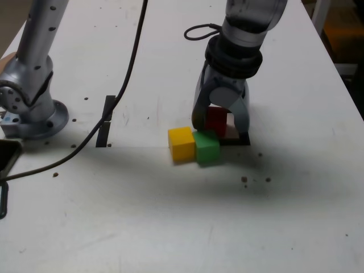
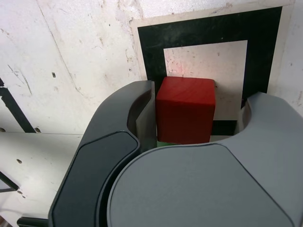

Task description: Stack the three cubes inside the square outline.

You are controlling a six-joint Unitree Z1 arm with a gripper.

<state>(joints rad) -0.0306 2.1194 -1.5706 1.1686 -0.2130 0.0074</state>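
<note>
The red cube [image 1: 216, 118] [image 2: 185, 109] rests on the table, partly on the black tape of the square outline [image 1: 242, 141] [image 2: 151, 52] and partly on the white inside it. My gripper [image 1: 220, 126] [image 2: 198, 99] straddles the cube from above with its jaws apart. One finger [image 2: 142, 109] is against a side of the cube, and a gap shows on the other side. The yellow cube [image 1: 182, 143] and the green cube [image 1: 206, 148] sit side by side, touching, just in front of the outline and toward the exterior view's left.
A second arm's metal base [image 1: 34, 108] stands at the exterior view's left. A black cable [image 1: 122, 85] runs from the top across the table past a short black tape strip [image 1: 107, 122]. The table's edge [image 1: 347, 79] is at the right.
</note>
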